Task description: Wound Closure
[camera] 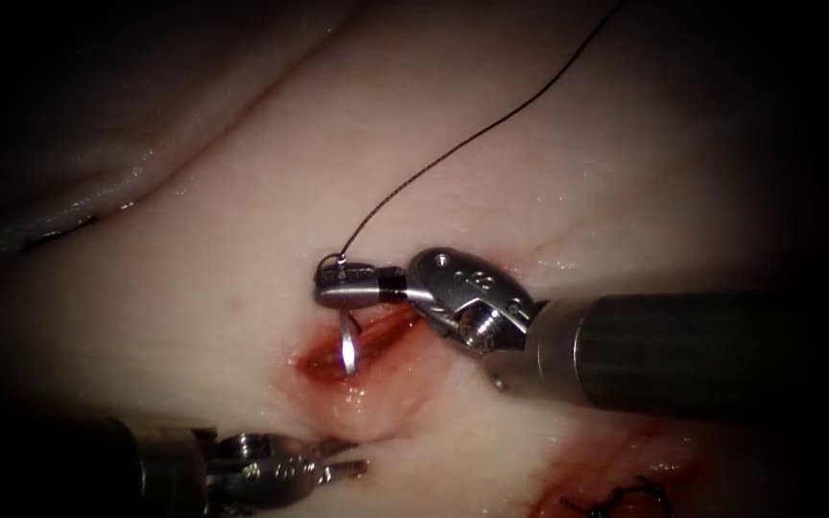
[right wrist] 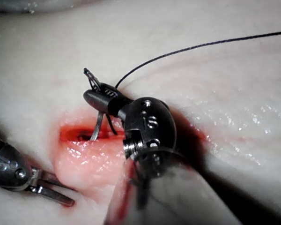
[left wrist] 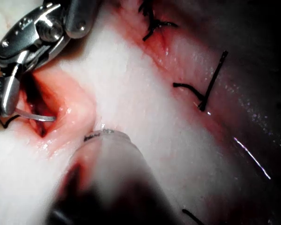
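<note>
Left arm's steel needle driver (camera: 338, 470) sits low, left of the red open cut (camera: 367, 355) in the pale pork tissue (camera: 194, 288), jaws slightly parted, holding nothing. The right arm's needle driver (camera: 343, 286) is clamped on the curved silver needle (camera: 348, 347) near its thread end, tip down in the cut; dark thread (camera: 491, 129) trails up right. Judging by this: needle placement for a bite. Next needs wrist rotation along the curve.

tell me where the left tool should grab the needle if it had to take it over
Probably the bare stretch of the needle between the right tool and the cut, coming from the lower left; its tip dips into the cut, its tail is clamped. The left tool waits open.
</note>
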